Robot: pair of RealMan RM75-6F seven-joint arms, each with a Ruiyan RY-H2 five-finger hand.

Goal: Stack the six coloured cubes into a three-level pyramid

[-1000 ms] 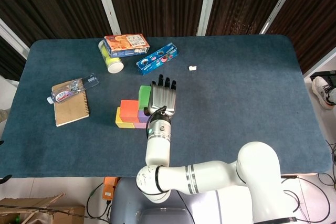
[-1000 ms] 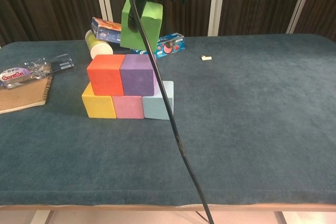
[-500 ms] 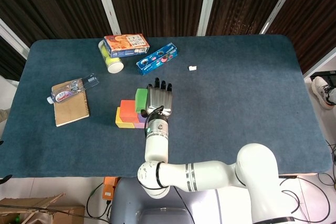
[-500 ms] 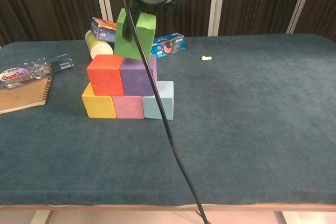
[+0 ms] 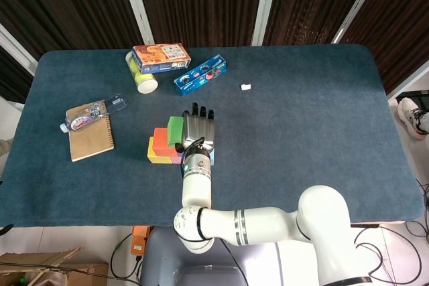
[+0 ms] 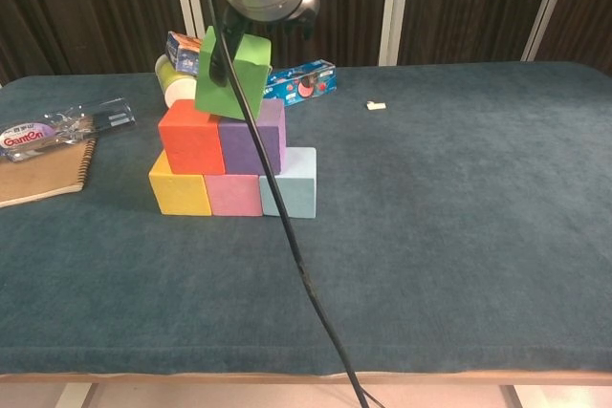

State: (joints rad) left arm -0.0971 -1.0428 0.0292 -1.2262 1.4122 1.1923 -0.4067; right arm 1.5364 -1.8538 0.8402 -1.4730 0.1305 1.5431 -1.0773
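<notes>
We see one hand (image 5: 196,131) over the block stack near the middle of the table (image 5: 308,112); from its arm, which runs toward the right shoulder in the head view, we take it as the right hand. It grips the green cube (image 6: 230,74), held by the thumb at the hand's left side. In the chest view the green cube is tilted, its lower edge just above or touching the seam between the red cube (image 6: 191,136) and the purple cube (image 6: 252,135); we cannot tell whether it makes contact. Most of the hand lies below the top edge of that view.

Stack as it lies: the bottom row, left to right in the chest view, is the yellow cube (image 6: 179,193), the pink cube (image 6: 234,195) and the light blue cube (image 6: 291,187), touching side by side. The red and purple cubes sit on them as a second row, also touching.

We find only the fingertips of the left hand, at the left edge of the head view.

Elsewhere on the table: a notebook (image 5: 90,136) with a water bottle (image 5: 92,114) lying across it at the left, an orange box (image 5: 161,57) resting on a yellow-green cup (image 5: 141,75) at the back, a blue box (image 5: 200,75) beside them, and a small white scrap (image 5: 246,87) further right.
</notes>
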